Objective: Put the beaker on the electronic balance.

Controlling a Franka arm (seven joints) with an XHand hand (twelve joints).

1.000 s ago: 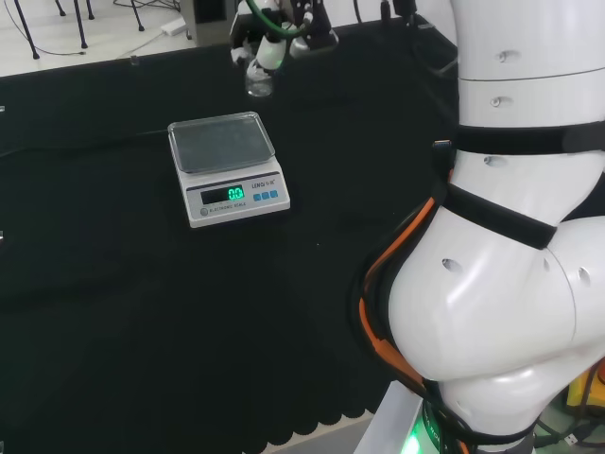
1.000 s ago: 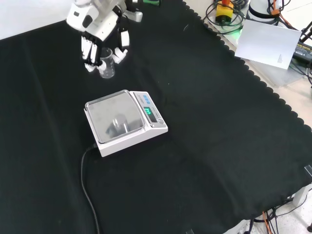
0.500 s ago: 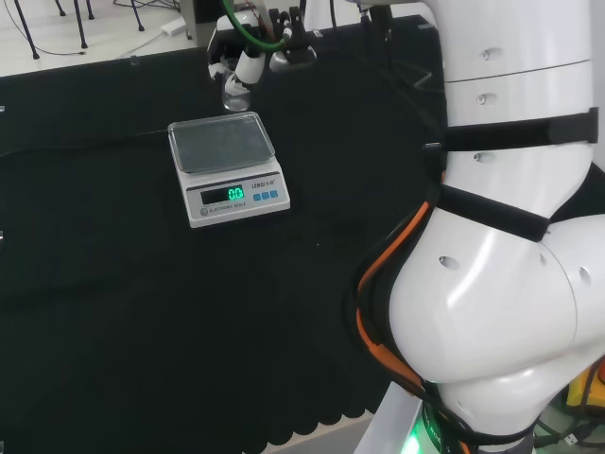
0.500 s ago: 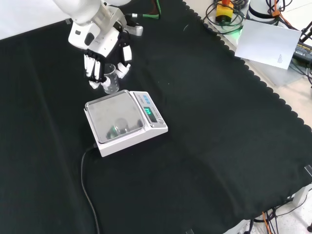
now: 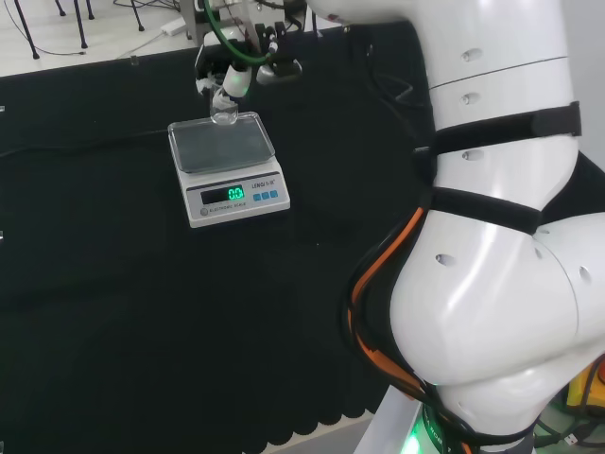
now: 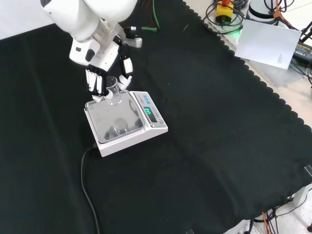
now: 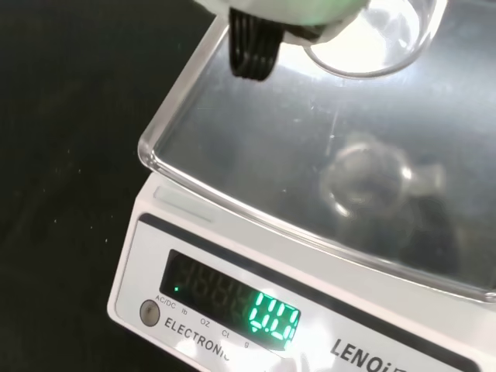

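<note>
The electronic balance [image 6: 126, 122] sits on the black cloth [image 6: 219, 146], its steel pan [image 7: 325, 163] mirroring the glass in the wrist view. Over the pan's far edge, the small clear beaker [image 6: 114, 95] hangs upright, the hand [image 6: 100, 66] curling its fingers around it.
</note>
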